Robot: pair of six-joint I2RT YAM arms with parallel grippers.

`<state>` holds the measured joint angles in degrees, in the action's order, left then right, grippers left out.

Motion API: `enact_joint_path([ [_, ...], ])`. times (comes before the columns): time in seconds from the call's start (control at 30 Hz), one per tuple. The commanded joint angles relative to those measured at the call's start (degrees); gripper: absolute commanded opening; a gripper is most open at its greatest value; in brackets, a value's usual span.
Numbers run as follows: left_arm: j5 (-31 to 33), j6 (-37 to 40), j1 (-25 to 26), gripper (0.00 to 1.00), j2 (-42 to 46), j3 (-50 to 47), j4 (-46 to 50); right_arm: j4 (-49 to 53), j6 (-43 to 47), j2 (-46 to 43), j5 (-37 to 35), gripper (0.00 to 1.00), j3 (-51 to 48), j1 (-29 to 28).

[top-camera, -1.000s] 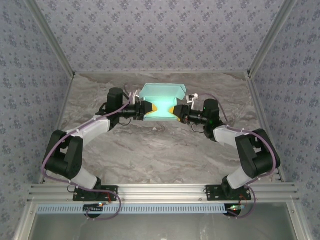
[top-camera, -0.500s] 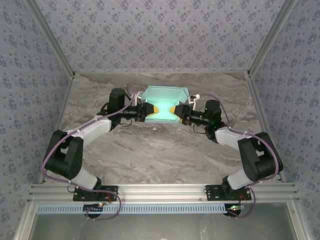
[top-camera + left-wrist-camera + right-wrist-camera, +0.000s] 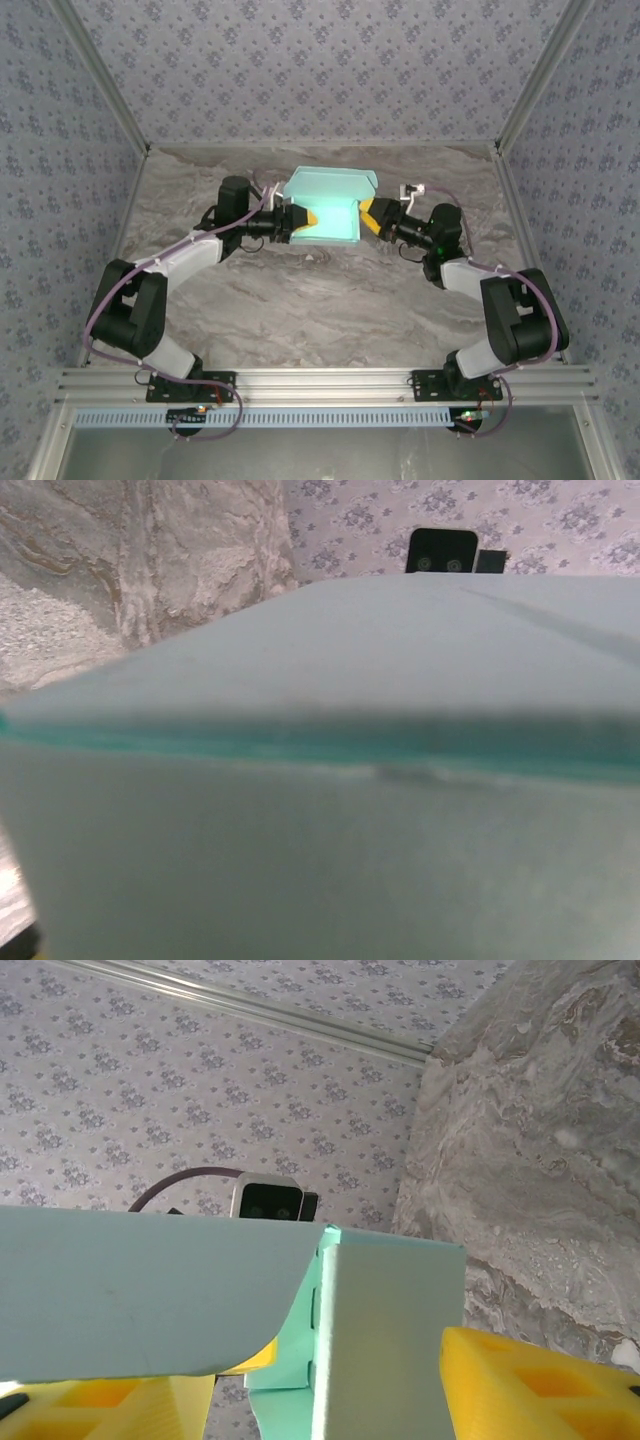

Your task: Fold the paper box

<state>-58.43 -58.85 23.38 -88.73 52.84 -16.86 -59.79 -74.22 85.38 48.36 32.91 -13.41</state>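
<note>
The paper box (image 3: 390, 1340) sat low in the frame, a wide flap curling leftward from its upright panel. The right gripper (image 3: 310, 1405) straddled the box with its jaws apart, one yellow finger (image 3: 530, 1390) just right of the panel and the other (image 3: 90, 1410) beneath the flap. Whether either touched the card could not be told. Above the box, a small camera (image 3: 268, 1200) and a purple cable (image 3: 180, 1180) showed against patterned wallpaper (image 3: 150, 1080). Right of the box lay the marble table (image 3: 540, 1160).

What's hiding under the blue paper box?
The grey marbled table shows all around the paper box. The patch straight beneath it is covered by the card, so anything there cannot be seen.
</note>
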Motion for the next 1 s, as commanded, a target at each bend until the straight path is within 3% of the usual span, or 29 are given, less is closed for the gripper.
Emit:
enact_joint_path([
  [0.0, -2.19, -4.04, 0.21, 0.41, -0.39, 0.86, -6.99, -4.88, -1.52, 1.31, -1.08, 0.64, -0.68, -0.60],
  [0.33, -2.66, -7.68, 0.92, 0.41, -1.40, 0.53, -11.17, -13.77, -7.64, 4.88, -2.52, 0.64, -0.66, -1.02],
  [0.53, -2.95, -7.53, 1.36, 0.41, -1.63, 0.33, -11.35, -15.95, -8.89, 8.02, -1.58, 0.58, 1.77, -1.53],
  [0.97, -2.27, -4.79, 1.41, 0.41, -1.80, 1.23, -7.50, -5.06, -1.53, 9.18, -1.60, 0.42, 2.27, -3.84],
])
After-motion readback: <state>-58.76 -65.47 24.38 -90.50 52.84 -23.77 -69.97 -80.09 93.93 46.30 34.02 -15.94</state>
